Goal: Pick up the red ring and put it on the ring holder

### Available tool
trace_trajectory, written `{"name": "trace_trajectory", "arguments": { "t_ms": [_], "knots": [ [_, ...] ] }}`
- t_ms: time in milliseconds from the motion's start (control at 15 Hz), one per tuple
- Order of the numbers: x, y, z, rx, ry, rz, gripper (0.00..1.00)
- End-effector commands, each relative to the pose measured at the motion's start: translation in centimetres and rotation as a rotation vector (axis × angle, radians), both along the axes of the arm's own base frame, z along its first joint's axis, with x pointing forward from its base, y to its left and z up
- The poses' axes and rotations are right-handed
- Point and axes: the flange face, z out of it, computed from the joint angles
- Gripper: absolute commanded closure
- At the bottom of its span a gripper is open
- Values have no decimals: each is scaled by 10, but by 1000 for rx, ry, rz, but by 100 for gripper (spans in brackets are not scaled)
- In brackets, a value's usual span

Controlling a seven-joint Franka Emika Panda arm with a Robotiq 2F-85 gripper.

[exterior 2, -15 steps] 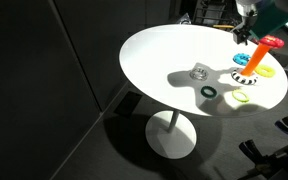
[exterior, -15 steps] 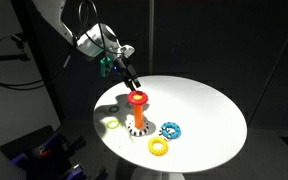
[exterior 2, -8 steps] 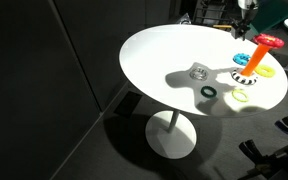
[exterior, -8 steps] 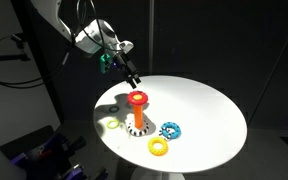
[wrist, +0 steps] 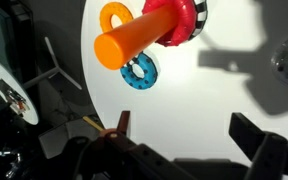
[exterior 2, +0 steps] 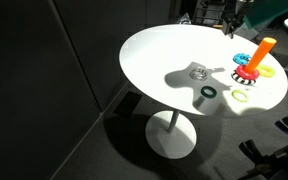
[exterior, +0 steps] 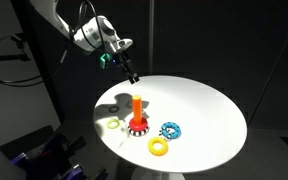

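Observation:
The red ring (exterior: 138,124) sits low on the ring holder's orange peg (exterior: 136,105), down on its black-and-white base. It shows the same way in an exterior view (exterior 2: 252,66) and in the wrist view (wrist: 180,20), threaded on the peg (wrist: 134,42). My gripper (exterior: 131,76) is open and empty, above and behind the holder, well apart from it. Its jaws stand wide apart in the wrist view (wrist: 189,135), with only white table between them. It also shows at the table's far edge in an exterior view (exterior 2: 231,28).
A blue toothed ring (exterior: 170,130) and a yellow ring (exterior: 159,146) lie beside the holder. A pale yellow ring (exterior 2: 242,96), a dark green ring (exterior 2: 209,93) and a clear glass piece (exterior 2: 198,72) lie on the round white table (exterior 2: 154,50).
The red ring has slid from the top of the peg down to the base. My gripper has risen and drawn back from the holder.

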Motion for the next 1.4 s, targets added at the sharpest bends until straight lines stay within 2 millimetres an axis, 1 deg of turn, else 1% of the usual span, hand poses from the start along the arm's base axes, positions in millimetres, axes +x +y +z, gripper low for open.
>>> {"name": "trace_trajectory", "arguments": {
  "t_ms": [0,267,467,933,1133,1333],
  "knots": [
    [-6,1,1,107,-21,1,0],
    [-9,7,-5,240,-33,2,0],
    [-12,13,-5,328,-4,33,0],
    [-18,16,3,527,139,122,0],
    [-20,15,6,589,183,151,0],
    [-22,14,8,612,217,161,0]
  ]
}}
